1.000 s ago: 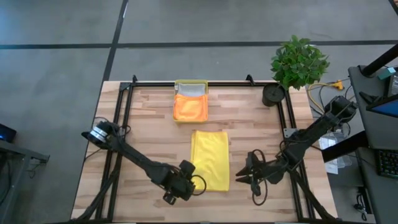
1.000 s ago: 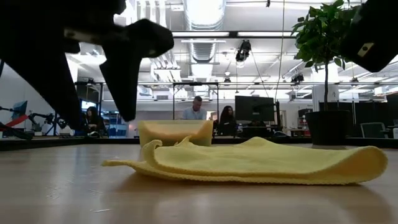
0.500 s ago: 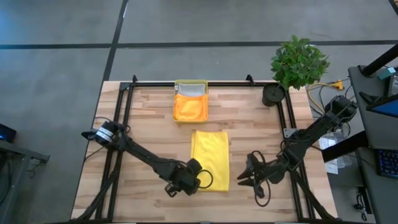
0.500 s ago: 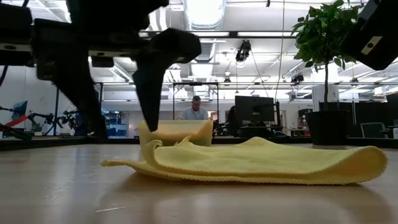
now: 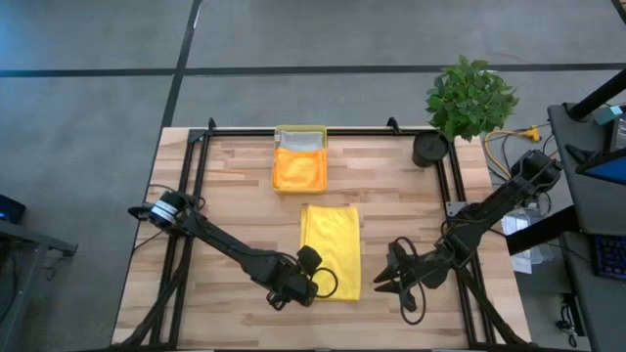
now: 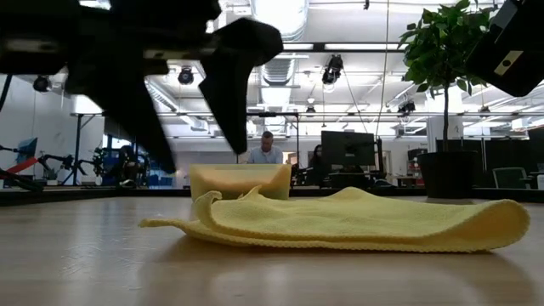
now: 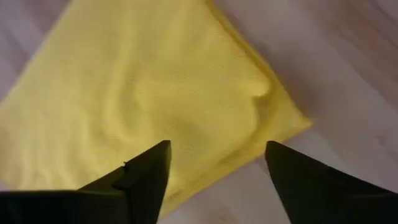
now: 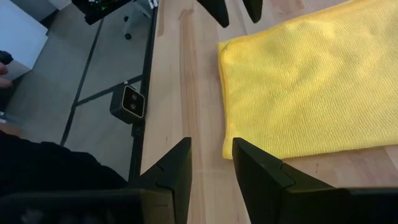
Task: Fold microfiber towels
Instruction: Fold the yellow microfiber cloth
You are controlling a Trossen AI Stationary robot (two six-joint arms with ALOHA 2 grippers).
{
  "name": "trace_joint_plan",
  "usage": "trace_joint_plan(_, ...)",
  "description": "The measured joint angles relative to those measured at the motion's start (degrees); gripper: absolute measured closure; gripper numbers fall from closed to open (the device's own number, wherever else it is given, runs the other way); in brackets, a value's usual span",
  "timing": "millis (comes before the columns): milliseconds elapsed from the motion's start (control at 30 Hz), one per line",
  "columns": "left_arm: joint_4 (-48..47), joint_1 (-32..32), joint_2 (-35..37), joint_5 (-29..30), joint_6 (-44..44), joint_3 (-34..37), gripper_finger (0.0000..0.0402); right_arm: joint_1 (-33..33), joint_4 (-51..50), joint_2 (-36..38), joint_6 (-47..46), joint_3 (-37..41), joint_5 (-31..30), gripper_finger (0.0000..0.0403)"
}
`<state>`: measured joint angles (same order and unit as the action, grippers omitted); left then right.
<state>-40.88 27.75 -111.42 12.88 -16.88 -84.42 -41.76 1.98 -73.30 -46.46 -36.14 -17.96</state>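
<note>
Yellow towel [image 5: 331, 250] laid folded on desk [image 5: 235, 196], left gripper [image 5: 311, 282] poised over its near corner, fingers spread wide, right gripper [image 5: 380, 277] beside it, fingers slightly parted, nothing held

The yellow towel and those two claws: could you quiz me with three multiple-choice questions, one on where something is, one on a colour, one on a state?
1. Where does the yellow towel lie?
A. in the tray
B. on the table between the two grippers
C. under the plant

2. What colour is the cloth on top in the tray?
A. orange
B. blue
C. black

3. How is the left gripper?
A. shut on the towel
B. out of sight
C. open over the towel's near corner

Answers: 1 B, the high view shows it flat mid-table; 2 A, the orange cloth fills the tray; 3 C, its fingers stand apart, holding nothing.
</note>
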Motion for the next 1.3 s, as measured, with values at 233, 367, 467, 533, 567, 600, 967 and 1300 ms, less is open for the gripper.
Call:
trace_joint_plan(233,0.3,0.0,0.0,-6.3,-6.1,1.2,0.0089,0.0,0.0,0.0,0.0,0.0,0.0,0.0291)
trace_joint_plan(367,3.5,0.0,-1.8,-10.0,-7.7,0.8,0.0084,0.0,0.1,0.0,0.0,0.0,0.0,0.0291)
trace_joint_plan(467,3.0,0.0,-4.7,-12.3,-7.5,-0.1,0.0084,0.0,0.2,0.0,-0.5,0.0,0.0,0.0291)
trace_joint_plan(533,2.4,0.1,-6.3,-12.8,-7.4,-0.4,0.0084,0.0,0.2,0.1,-1.5,0.0,0.1,0.0291)
trace_joint_plan(567,2.2,0.1,-6.8,-12.8,-7.4,-0.9,0.0084,0.0,0.2,0.1,-2.1,0.0,0.2,0.0291)
trace_joint_plan(600,2.6,0.3,-6.9,-12.4,-7.4,-1.1,0.0084,0.0,0.0,0.1,-2.6,0.0,0.3,0.0291)
trace_joint_plan(967,2.6,1.0,-6.8,-10.1,1.6,-1.0,0.0137,0.0,0.2,0.1,-3.4,0.0,0.6,0.0291)
trace_joint_plan(1300,2.5,1.2,-6.7,-6.4,9.5,-0.6,0.0277,0.0,0.2,0.1,-3.2,0.0,0.3,0.0291)
